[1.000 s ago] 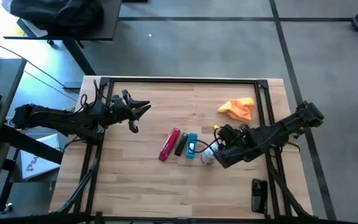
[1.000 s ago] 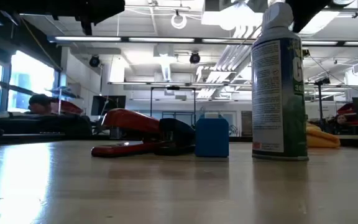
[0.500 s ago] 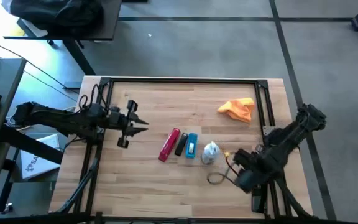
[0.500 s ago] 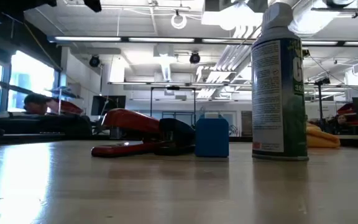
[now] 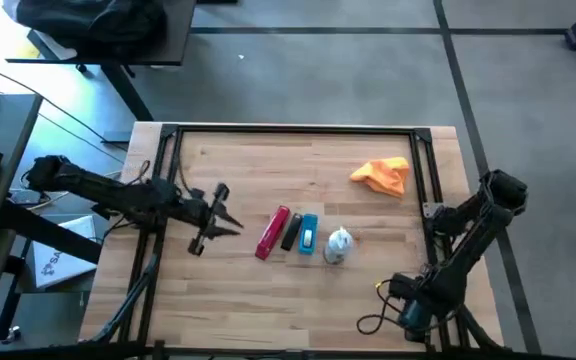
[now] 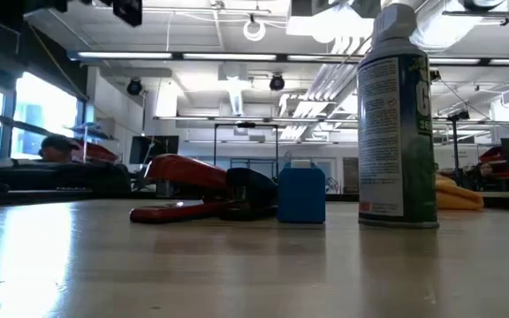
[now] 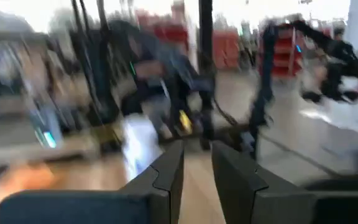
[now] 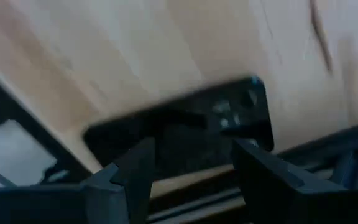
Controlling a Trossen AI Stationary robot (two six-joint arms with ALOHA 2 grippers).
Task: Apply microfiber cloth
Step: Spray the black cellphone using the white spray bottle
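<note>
**Operator:** Both of my grippers are empty. On the left gripper (image 7: 195, 167) the fingers (image 7: 168, 169) stand slightly apart with a narrow gap and nothing between them. On the right gripper (image 8: 188, 163) the fingers (image 8: 131, 168) are spread wide, also around nothing.

**Spotter:** What lies beyond each pair?

**Operator:** Ahead of the right fingers is only a dark flat device (image 8: 185, 127) at the table's (image 5: 268, 300) near edge. Ahead of the left fingertips sits a row: a red bar (image 5: 272, 233), a blue block (image 5: 308, 233), then the spray bottle (image 5: 338, 244). The microfiber cloth (image 5: 382, 174) is well beyond that row, crumpled into a low heap near the far right corner, touching nothing.

**Spotter:** How do you expect it to handle?

**Operator:** I judge it light, soft and limp, so it will drape and fold rather than hold shape, and it is not fragile. I would pinch a raised fold at the top of the heap, not a flat edge, because fingers closing on a thin layer may slide off the wood. Of the two, the right gripper is nearer to it.
</note>
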